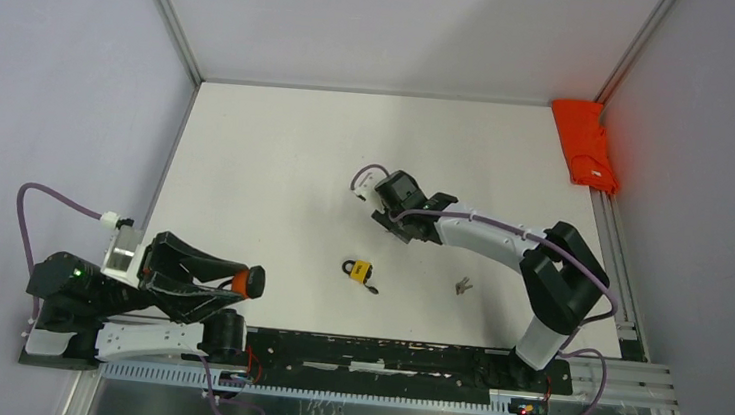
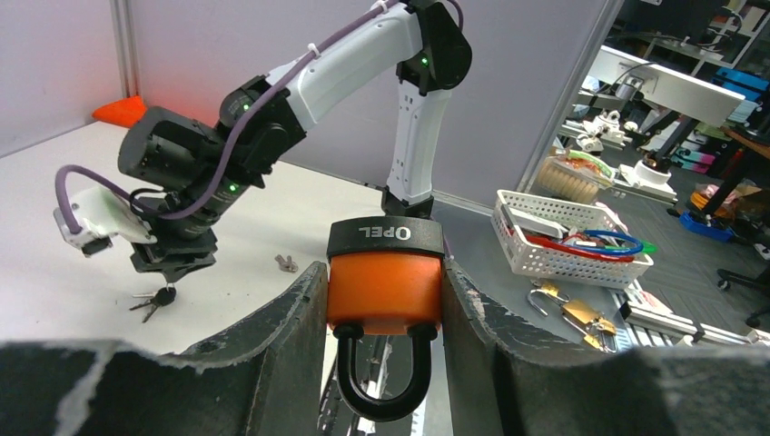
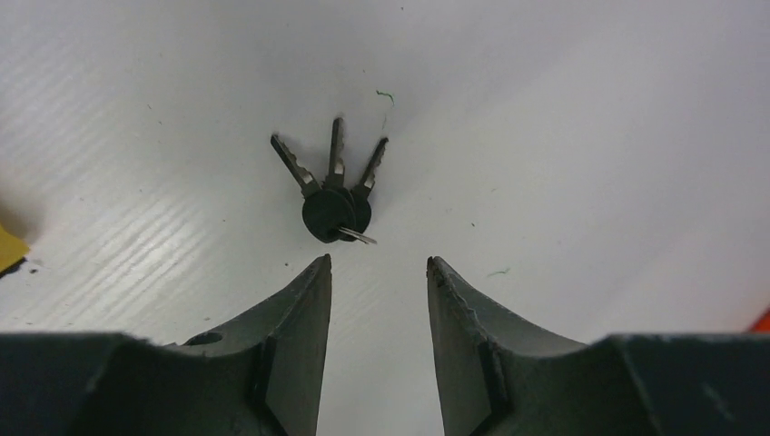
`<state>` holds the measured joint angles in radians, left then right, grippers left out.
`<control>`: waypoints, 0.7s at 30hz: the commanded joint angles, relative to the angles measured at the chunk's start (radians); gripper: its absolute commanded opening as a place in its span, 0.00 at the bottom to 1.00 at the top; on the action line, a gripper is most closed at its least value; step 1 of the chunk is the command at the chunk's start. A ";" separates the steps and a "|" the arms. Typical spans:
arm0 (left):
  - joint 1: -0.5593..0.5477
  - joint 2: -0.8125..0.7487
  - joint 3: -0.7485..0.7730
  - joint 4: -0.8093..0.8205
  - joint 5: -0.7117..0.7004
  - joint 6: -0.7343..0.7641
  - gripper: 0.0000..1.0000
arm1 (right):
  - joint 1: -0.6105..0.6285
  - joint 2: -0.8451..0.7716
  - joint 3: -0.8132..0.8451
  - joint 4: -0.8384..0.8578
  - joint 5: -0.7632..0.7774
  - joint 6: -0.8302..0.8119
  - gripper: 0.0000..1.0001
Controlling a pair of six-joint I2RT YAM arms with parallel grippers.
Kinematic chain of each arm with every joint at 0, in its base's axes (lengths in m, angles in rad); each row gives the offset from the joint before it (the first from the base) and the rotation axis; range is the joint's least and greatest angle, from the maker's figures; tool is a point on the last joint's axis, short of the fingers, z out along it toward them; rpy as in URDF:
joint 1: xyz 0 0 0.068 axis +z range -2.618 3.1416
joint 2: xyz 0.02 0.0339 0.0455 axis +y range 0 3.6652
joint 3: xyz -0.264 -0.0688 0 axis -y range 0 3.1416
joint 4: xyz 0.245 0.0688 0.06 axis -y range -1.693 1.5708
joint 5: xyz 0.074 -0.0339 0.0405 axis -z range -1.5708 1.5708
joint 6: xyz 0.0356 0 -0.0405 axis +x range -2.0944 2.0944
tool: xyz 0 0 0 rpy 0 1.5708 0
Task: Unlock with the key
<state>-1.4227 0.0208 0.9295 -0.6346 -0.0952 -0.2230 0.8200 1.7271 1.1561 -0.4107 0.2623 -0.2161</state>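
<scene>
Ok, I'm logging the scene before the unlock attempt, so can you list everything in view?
orange padlock: one, orange with black cap and shackle, clamped in the left gripper
yellow padlock: one, yellow, middle of the table
black keys: bunch of three, black heads, under the right gripper
silver keys: small bunch, count unclear, right of the yellow padlock
cloth: one, red, far right corner
table: one, white
left gripper: one, black, shut on the orange padlock
right gripper: one, black, open above the black keys

The left arm (image 1: pixel 182 270) is folded high near its base — jaws clamped on the padlock (image 2: pixel 385 286). The right arm (image 1: pixel 481 236) reaches forward, wrist tipped down — jaws parted.
</scene>
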 commanded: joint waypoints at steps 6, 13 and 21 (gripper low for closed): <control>-0.005 -0.012 0.038 0.058 -0.020 -0.001 0.02 | 0.071 0.046 0.014 -0.045 0.134 -0.133 0.47; -0.005 -0.011 0.037 0.055 -0.025 0.005 0.02 | 0.088 0.094 0.022 -0.053 0.112 -0.158 0.47; -0.004 -0.012 0.046 0.048 -0.029 0.005 0.02 | 0.090 0.123 0.048 -0.028 0.089 -0.182 0.46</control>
<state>-1.4227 0.0185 0.9390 -0.6426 -0.1047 -0.2230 0.9035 1.8332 1.1557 -0.4431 0.3443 -0.3695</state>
